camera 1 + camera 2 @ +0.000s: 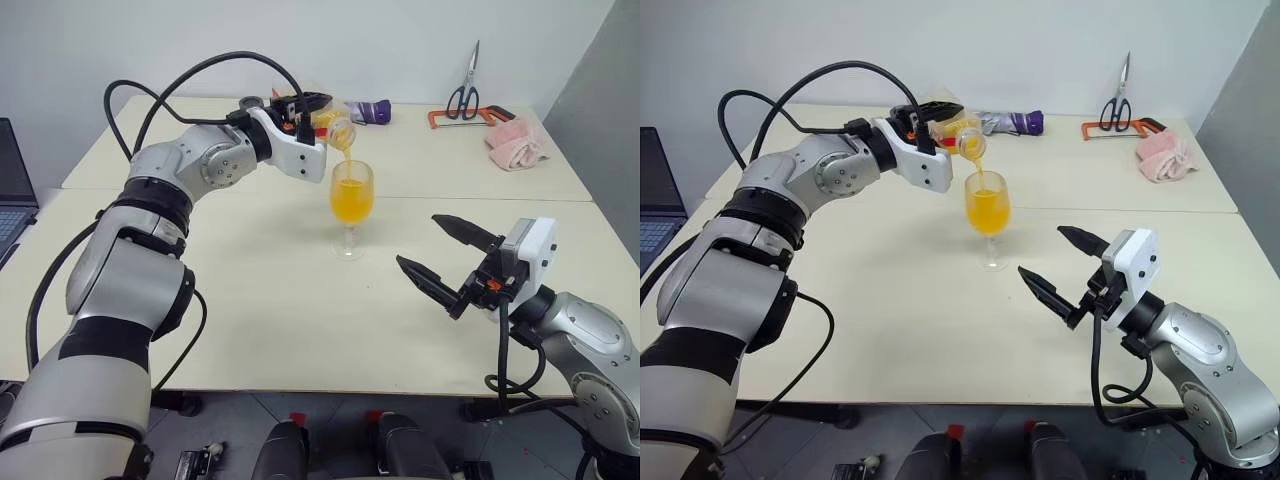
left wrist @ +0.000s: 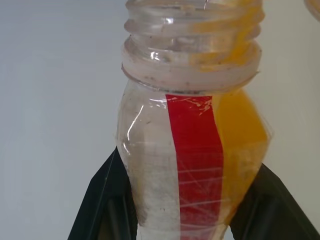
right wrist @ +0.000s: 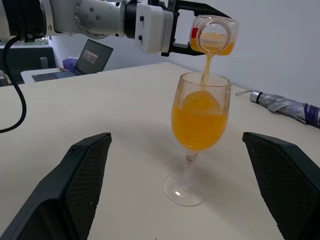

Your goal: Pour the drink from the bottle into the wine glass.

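My left gripper [image 1: 312, 106] is shut on the clear bottle [image 1: 336, 124], which it holds tipped with its mouth over the wine glass [image 1: 351, 196]. A thin stream of orange drink [image 3: 207, 64] runs from the bottle's open neck into the bowl. The glass stands upright on the cream table [image 1: 250, 300], more than half full of drink [image 3: 197, 125]. In the left wrist view the bottle [image 2: 195, 150] shows a red strip and some drink still inside. My right gripper [image 1: 418, 240] is open and empty, a short way off from the glass on my right and nearer to me.
At the back of the table lie scissors [image 1: 463, 95], an orange hacksaw [image 1: 452, 118], a pink cloth [image 1: 517, 145] and a folded umbrella [image 1: 376, 110]. A laptop [image 1: 10, 190] sits at the far left. A seam [image 1: 480, 199] between two tabletops runs behind the glass.
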Controlling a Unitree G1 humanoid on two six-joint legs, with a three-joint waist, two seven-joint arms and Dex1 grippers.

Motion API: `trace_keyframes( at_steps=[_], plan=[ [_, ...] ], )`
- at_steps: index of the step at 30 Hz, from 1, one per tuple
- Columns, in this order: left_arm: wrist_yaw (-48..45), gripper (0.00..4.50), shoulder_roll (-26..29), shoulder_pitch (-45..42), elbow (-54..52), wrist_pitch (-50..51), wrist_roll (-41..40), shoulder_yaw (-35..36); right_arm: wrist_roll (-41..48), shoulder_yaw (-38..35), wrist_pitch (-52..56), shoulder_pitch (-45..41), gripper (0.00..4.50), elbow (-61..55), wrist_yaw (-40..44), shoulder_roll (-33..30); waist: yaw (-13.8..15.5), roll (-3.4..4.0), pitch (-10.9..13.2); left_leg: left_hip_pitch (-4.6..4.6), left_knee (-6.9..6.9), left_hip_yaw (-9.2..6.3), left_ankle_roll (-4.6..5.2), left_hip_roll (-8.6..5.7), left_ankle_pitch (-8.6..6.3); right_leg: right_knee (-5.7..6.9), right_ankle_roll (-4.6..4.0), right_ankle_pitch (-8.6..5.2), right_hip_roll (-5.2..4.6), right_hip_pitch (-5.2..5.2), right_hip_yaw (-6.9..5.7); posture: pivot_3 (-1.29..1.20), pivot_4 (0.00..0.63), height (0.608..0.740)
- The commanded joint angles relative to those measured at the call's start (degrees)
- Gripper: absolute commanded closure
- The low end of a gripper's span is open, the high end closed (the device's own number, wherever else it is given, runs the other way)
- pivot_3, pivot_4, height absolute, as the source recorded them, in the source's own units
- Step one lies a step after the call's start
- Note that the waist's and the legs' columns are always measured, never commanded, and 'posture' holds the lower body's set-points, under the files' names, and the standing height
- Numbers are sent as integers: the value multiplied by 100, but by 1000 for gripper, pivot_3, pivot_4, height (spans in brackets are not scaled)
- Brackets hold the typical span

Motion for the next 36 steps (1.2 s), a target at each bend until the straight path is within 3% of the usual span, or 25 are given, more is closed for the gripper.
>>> trace_keyframes(
  at_steps=[1,23,36],
  plan=[
    [110,2703,37,-272,-64,0,-32,46,35,-29,-89,-20,0,-178,19,-38,0,0,0,0,0,0,0,0,0,0,0,0,0,0,0,0,150,740],
    [-12,2703,-39,-244,-18,40,-164,112,27,-14,-92,20,0,-212,-9,-31,0,0,0,-1,6,0,0,0,0,3,0,0,0,0,0,0,150,740],
    [-1571,2704,-477,200,-49,738,-1787,1095,21,72,-47,-175,0,-273,-16,-71,-7,0,0,-1,13,0,0,1,0,9,0,0,1,0,0,0,150,740]
  ],
)
